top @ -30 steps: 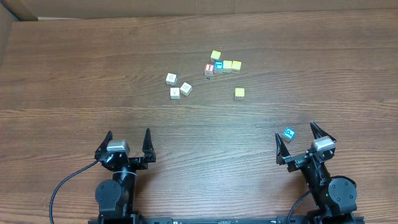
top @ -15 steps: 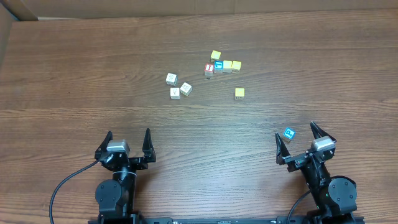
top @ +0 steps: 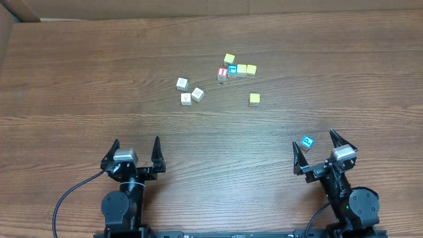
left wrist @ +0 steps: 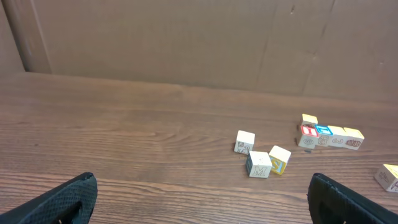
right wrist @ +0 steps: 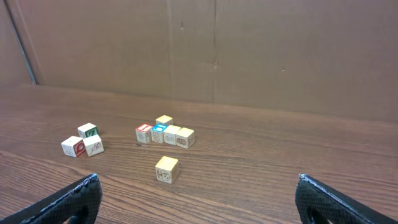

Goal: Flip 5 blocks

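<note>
1. Nothing has moved; the table layout is unchanged.
2. Your left gripper and right gripper stand wide and empty.
3. Three cream blocks and the yellow block lie mid-table; the blue block lies just beside the right gripper.
4. Caution: wide jaws may knock the closely grouped cream blocks.

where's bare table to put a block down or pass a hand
Bare wood: far left of the cream trio, the wide band between the left gripper and right gripper, and right of the lone yellow block. Crowded: the red-and-blue row.
</note>
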`<action>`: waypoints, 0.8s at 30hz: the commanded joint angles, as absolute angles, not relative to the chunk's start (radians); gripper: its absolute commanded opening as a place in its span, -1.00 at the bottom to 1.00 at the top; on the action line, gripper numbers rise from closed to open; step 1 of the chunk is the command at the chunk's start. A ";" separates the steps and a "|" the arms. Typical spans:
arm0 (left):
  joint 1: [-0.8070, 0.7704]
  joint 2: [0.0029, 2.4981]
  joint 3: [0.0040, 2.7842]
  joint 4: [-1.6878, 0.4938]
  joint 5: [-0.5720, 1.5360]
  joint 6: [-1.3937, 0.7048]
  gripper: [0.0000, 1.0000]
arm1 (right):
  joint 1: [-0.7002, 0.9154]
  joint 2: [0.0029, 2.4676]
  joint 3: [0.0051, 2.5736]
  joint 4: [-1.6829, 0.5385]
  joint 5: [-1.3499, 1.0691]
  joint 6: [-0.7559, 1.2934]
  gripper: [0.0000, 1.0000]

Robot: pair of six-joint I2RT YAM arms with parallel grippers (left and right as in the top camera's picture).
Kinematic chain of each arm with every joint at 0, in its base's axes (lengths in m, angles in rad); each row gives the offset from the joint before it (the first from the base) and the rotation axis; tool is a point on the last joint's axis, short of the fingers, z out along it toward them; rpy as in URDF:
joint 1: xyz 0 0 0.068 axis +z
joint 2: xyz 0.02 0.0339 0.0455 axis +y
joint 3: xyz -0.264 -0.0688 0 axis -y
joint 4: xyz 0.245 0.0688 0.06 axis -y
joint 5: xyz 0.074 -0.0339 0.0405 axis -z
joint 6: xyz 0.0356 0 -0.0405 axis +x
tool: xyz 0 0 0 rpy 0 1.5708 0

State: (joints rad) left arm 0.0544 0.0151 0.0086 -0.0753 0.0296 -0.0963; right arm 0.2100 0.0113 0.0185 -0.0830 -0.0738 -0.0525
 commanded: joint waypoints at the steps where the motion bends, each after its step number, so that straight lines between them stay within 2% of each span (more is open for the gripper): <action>1: 0.059 0.006 0.016 -0.075 0.041 -0.077 1.00 | 0.206 0.004 0.008 -0.079 -0.069 -0.053 1.00; 17: 0.059 0.006 0.078 -0.084 0.073 -0.139 1.00 | 0.206 0.004 0.008 -0.079 -0.069 -0.053 1.00; 24: 0.059 0.023 0.250 -0.232 0.125 -0.165 1.00 | 0.206 0.004 0.008 -0.079 -0.069 -0.053 1.00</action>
State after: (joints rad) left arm 0.0544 0.0162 0.1547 -0.2104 0.0818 -0.1432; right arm 0.2100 0.0113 0.0185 -0.0826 -0.0738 -0.0525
